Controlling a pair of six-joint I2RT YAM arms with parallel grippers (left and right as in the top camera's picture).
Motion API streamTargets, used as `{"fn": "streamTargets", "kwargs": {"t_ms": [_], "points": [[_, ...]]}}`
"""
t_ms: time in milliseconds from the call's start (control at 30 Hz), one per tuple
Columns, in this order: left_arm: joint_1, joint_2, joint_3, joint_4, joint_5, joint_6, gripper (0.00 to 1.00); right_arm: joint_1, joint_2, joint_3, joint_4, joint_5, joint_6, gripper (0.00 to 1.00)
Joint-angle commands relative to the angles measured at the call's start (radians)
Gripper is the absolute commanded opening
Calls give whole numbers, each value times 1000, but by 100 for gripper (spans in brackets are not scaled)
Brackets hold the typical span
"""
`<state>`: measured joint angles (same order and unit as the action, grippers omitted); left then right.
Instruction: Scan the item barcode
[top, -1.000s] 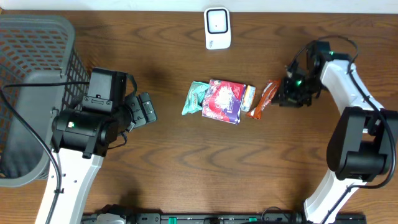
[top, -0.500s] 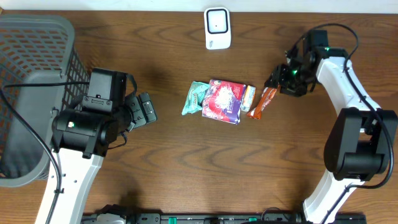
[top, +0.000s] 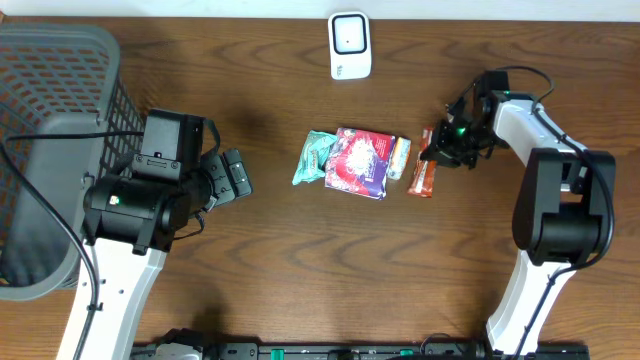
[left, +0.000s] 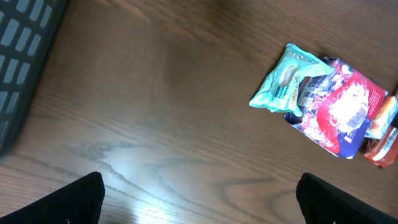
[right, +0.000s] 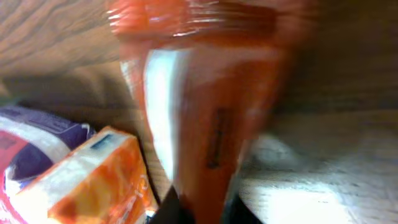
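An orange-red snack bar (top: 424, 176) lies on the wooden table, right of a heap of packets. My right gripper (top: 441, 152) sits at its far end. In the right wrist view the blurred orange wrapper (right: 211, 93) fills the middle of the frame, and its end is pinched between my dark fingertips (right: 171, 210), so the right gripper (right: 200, 210) is shut on it. The white barcode scanner (top: 350, 45) stands at the table's back edge. My left gripper (top: 236, 176) is open, well left of the heap, with only bare wood between its fingers (left: 74, 199).
The heap holds a teal packet (top: 315, 157), a purple-and-red packet (top: 358, 162) and a small orange-and-yellow packet (top: 400, 155) that almost touches the bar. A grey mesh basket (top: 50, 150) fills the left edge.
My right gripper moved left to the bar's far end, opened wider, then closed on the wrapper. The bar swung from slanted to nearly straight front to back. The left arm has not moved.
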<state>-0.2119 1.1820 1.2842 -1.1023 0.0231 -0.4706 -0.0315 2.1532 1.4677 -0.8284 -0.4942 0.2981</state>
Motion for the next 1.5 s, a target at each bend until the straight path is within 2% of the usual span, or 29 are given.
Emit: {"fn": "streamTargets", "kwargs": {"t_ms": [0,67,167,233,367,500,633,733,867,967,1100,1133,1233,1333,1367,1433,1467], "points": [[4,2,-5,-5,-10,6,98,-6,29,6,-6,18,0,1],[4,2,-5,-5,-9,6,98,-12,16,39,-36,34,1,1],[4,2,-5,-5,-10,6,98,-14,-4,141,-156,175,1,1],[4,2,-5,-5,-9,6,98,-5,-8,218,-250,321,6,1],[4,2,-5,-5,-10,6,98,41,-8,326,-404,686,127,1],[4,2,-5,-5,-10,6,98,107,-7,316,-462,1033,283,1],[4,2,-5,-5,-10,6,98,158,-6,214,-387,1159,318,1],[4,2,-5,-5,-9,6,98,182,-6,126,-317,1146,318,2],[4,2,-5,-5,-9,6,98,212,-6,40,-248,1085,318,7],[4,2,-5,-5,-10,6,98,239,-6,8,-218,1025,314,18],[4,2,-5,-5,-9,6,98,263,-6,24,-223,996,285,45],[4,2,-5,-5,-10,6,98,264,-6,38,-231,981,262,49],[4,2,-5,-5,-9,6,98,251,-6,110,-277,921,230,49],[4,2,-5,-5,-10,6,98,188,-6,272,-361,756,138,51],[4,2,-5,-5,-10,6,98,161,-6,327,-383,679,88,55],[4,2,-5,-5,-9,6,98,111,-7,413,-422,546,4,71],[4,2,-5,-5,-10,6,98,77,-6,459,-447,470,-38,76]]}}
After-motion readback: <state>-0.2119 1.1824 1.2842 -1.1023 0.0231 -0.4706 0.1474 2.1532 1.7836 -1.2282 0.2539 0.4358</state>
